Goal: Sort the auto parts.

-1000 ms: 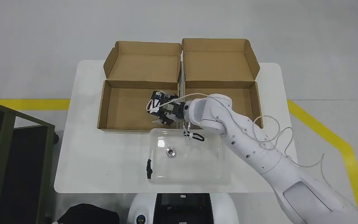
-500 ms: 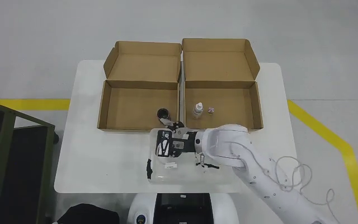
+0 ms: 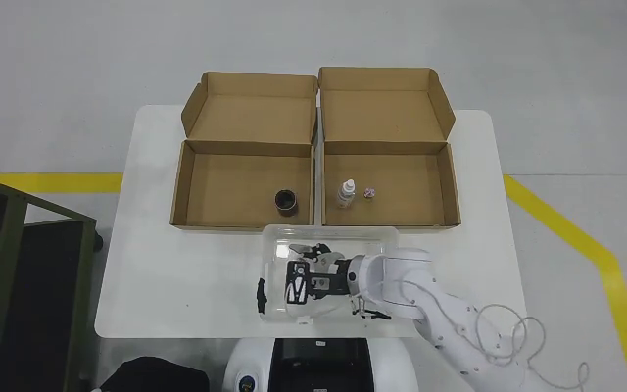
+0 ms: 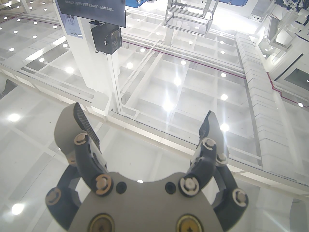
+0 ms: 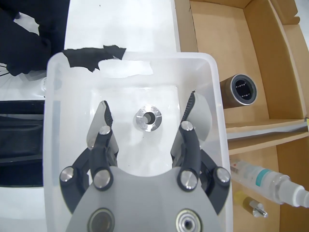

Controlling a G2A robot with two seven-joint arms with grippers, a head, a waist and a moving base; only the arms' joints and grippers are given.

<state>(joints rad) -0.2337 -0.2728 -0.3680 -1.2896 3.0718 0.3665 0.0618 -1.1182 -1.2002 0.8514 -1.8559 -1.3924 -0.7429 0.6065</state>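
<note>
Ring [image 5: 142, 124] of faceted metal, translucent bin [image 5: 169, 60]

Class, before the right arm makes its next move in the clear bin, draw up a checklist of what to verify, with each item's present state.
1. The right gripper is open: ok, jaws spread wide.
2. The silver ring is lined up between its fingers: ok.
3. Nothing touches the ring in the clear bin: ok.
4. Fingers clear of the bin wall: cannot tell, one is close.
5. The cardboard box beside the dark bearing has free floor: ok.
6. The left gripper is out of the way: ok, pointing at the ceiling.
</note>
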